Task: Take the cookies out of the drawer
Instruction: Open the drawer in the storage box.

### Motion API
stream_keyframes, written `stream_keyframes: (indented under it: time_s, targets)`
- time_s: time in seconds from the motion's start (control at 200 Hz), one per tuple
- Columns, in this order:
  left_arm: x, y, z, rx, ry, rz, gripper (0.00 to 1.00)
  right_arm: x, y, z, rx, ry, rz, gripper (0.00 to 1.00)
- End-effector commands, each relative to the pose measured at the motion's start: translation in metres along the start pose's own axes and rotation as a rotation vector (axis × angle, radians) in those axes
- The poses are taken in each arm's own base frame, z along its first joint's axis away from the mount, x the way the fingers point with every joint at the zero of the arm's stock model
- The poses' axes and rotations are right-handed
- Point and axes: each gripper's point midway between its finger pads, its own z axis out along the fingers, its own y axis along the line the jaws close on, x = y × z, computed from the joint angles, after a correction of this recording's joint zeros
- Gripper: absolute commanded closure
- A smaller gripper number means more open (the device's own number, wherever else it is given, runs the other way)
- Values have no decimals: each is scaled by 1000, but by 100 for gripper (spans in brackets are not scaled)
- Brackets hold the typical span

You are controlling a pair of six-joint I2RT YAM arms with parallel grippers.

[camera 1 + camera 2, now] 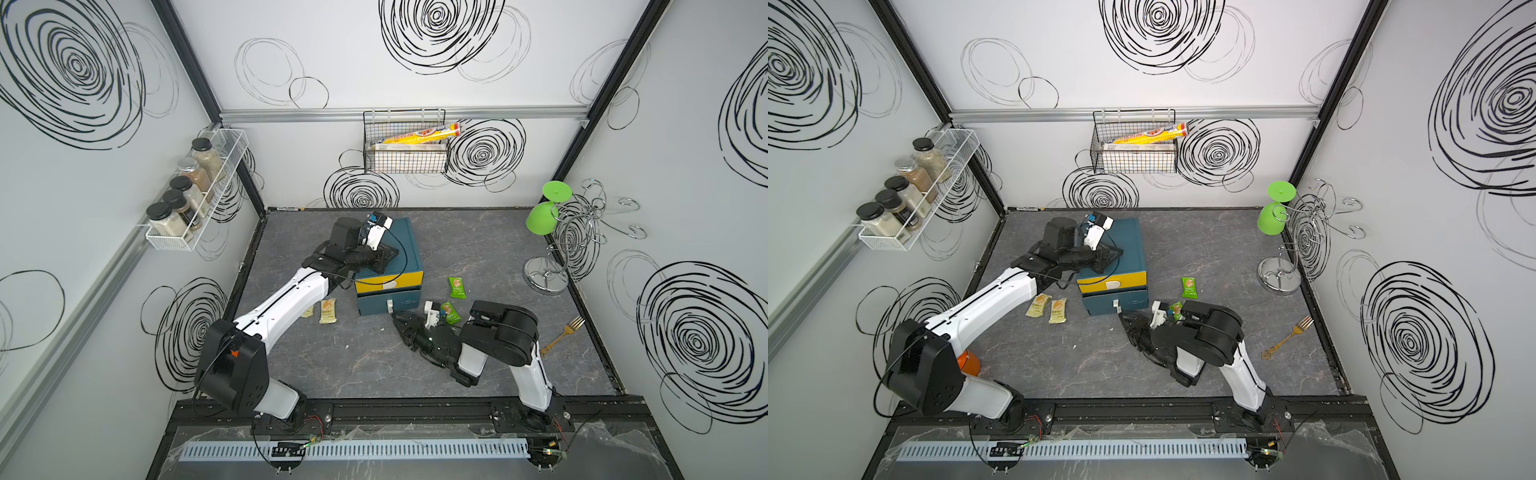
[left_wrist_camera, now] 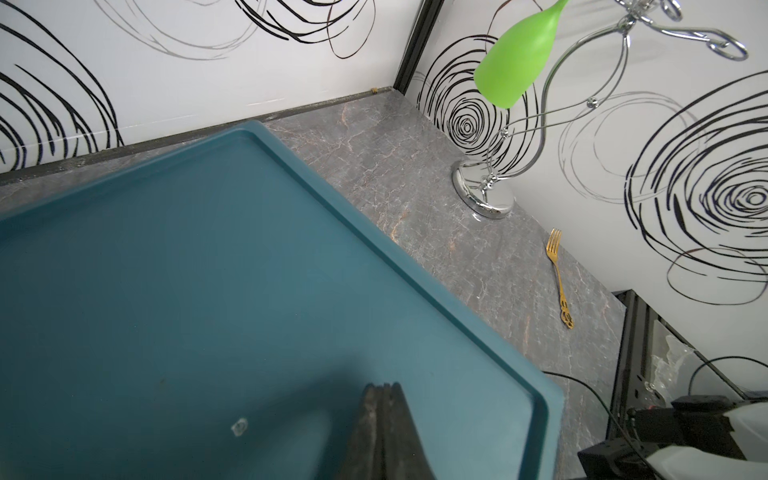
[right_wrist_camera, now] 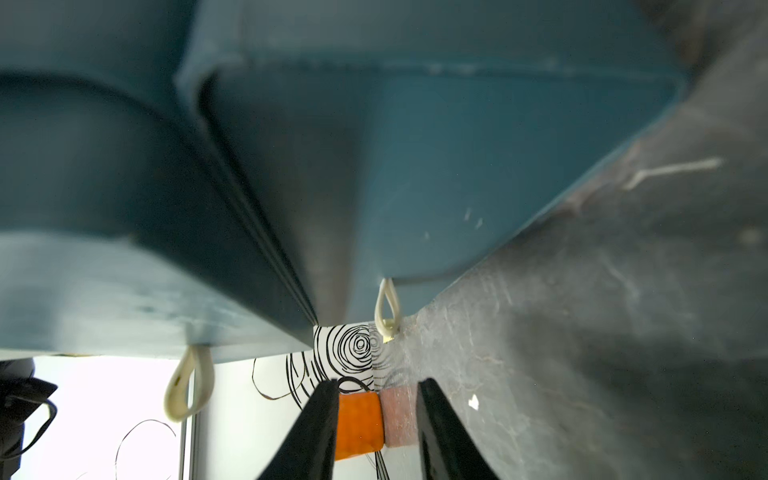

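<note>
Atop the teal drawer cabinet (image 1: 409, 241) rested the closed left gripper (image 2: 382, 390); the narrowly parted, empty right gripper (image 1: 398, 321) probably needed the lower white loop handle (image 1: 390, 306) next.

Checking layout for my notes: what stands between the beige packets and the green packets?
The blue drawer box stands between the beige packets and the green packets; both top views show it.

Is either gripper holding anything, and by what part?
Nothing held. Left gripper shut, empty, on the drawer unit's top; right gripper open, empty, facing the lower drawer.
</note>
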Motion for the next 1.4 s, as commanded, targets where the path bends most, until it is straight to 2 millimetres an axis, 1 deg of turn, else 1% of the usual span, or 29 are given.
stream_keyframes:
  time_s: [0.0, 0.13, 0.275, 0.546, 0.811, 0.941, 1.061, 1.267, 1.307, 1.397]
  targets:
    - [98, 17, 1, -10, 317, -227, 100, -3, 56, -2, -246, -16, 64, 64]
    - [102, 14, 1, 12, 328, -241, 100, -3, 50, 5, -238, -12, 76, 65]
    - [106, 11, 1, 33, 334, -255, 100, -5, 54, 8, -253, -19, 66, 65]
    - [108, 8, 2, 57, 339, -264, 100, -8, 53, 16, -258, -19, 63, 66]
    - [107, 6, 2, 69, 340, -263, 100, -14, 51, 19, -258, -32, 66, 74]
    - [108, 6, 2, 69, 341, -264, 100, -17, 54, 22, -267, -33, 59, 75]
    - [110, 6, 2, 70, 345, -266, 100, -19, 51, 23, -263, -39, 68, 81]
    - [113, 6, 4, 71, 350, -270, 100, -13, 52, 25, -267, -5, 66, 100]
    - [113, 7, 4, 69, 351, -273, 100, -12, 50, 24, -260, 2, 69, 100]
    - [114, 8, 5, 66, 352, -279, 100, -10, 52, 18, -257, 7, 64, 100]
